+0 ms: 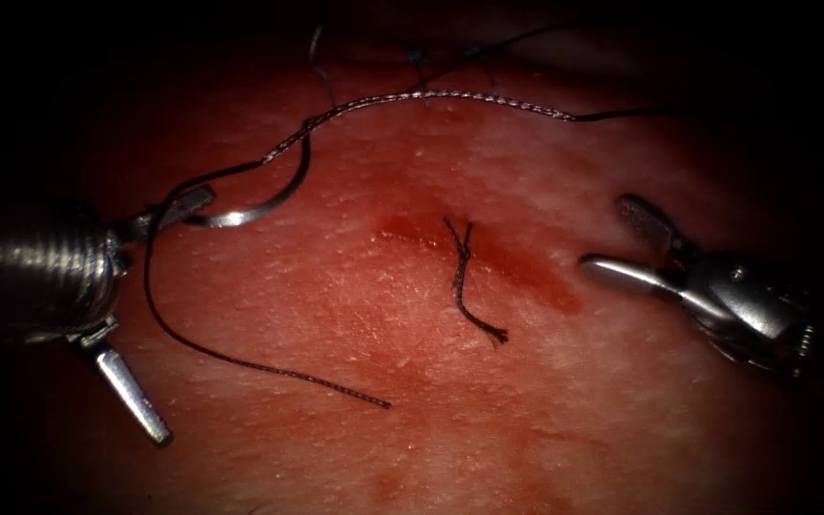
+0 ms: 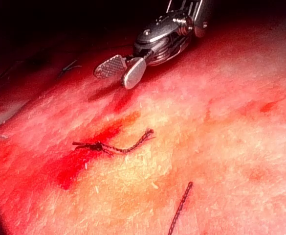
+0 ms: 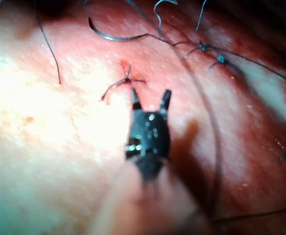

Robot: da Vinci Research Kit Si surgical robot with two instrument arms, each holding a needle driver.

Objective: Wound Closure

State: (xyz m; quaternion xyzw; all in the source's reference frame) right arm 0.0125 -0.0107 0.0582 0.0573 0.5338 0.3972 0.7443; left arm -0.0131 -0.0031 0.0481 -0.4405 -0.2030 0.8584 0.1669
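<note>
No brand, label or writing can be read on anything here. The pinkish-red slab of pork tissue (image 1: pixel 355 315) has a short cut near its middle, marked by a darker smear of red fluid (image 1: pixel 517 267) and tied with one knotted stitch of dark braided thread (image 1: pixel 462 277) whose two cut ends stick up and trail down across the surface; the same stitch shows in my left wrist view (image 2: pixel 114 147) and in my right wrist view (image 3: pixel 125 82). My left arm's ridged silver tool (image 1: pixel 169 324) sits to the left of the cut with its jaws spread very wide, one pointing up and right, the other down; the upper jaw lies against the thin curved steel needle (image 1: pixel 259 202) near one end, but I cannot tell whether anything grips it. The needle lies above the tissue surface, left of the cut, not in the tissue. A long dark braided thread (image 1: pixel 450 95) runs from it across the far side, and another strand loops down to a free end (image 1: pixel 379 402). My right arm's silver tool (image 1: pixel 612 234) hovers right of the cut, jaws wide, holding nothing
</note>
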